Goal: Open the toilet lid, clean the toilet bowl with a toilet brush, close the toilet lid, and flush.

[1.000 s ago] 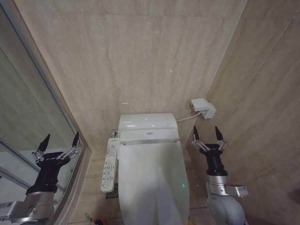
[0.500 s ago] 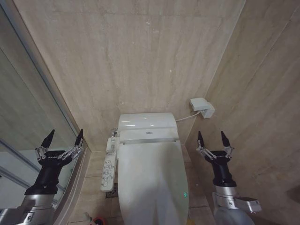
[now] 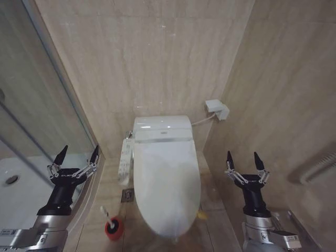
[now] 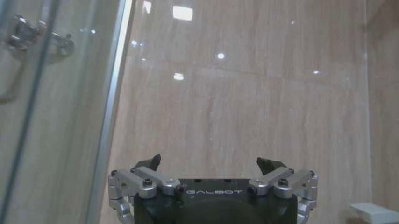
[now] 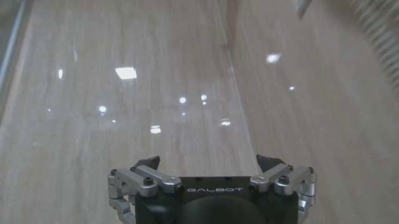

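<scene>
The toilet lid [image 3: 167,178] lies shut over the seat, so the toilet bowl is hidden under it. A bit of yellow strap [image 3: 202,214] shows at the lid's front right rim. The toilet brush [image 3: 104,211] stands with its whitish handle sticking out of a red holder cup [image 3: 113,228] on the floor, left of the toilet's front. My left gripper [image 3: 79,152] [image 4: 209,162] is held up open by the shower glass, empty. My right gripper [image 3: 243,156] [image 5: 209,161] is held up open, right of the toilet, also empty.
A white control panel [image 3: 125,160] hangs on the toilet's left side below the tank [image 3: 161,128]. A glass shower door [image 3: 52,105] and white shower tray [image 3: 16,178] close off the left. A white wall box [image 3: 218,109] and a floor drain [image 3: 127,196] are near.
The whole picture has shifted: the camera has pulled back and tilted down, bringing the floor, the red cup and the brush into view. Both grippers stay raised and open.
</scene>
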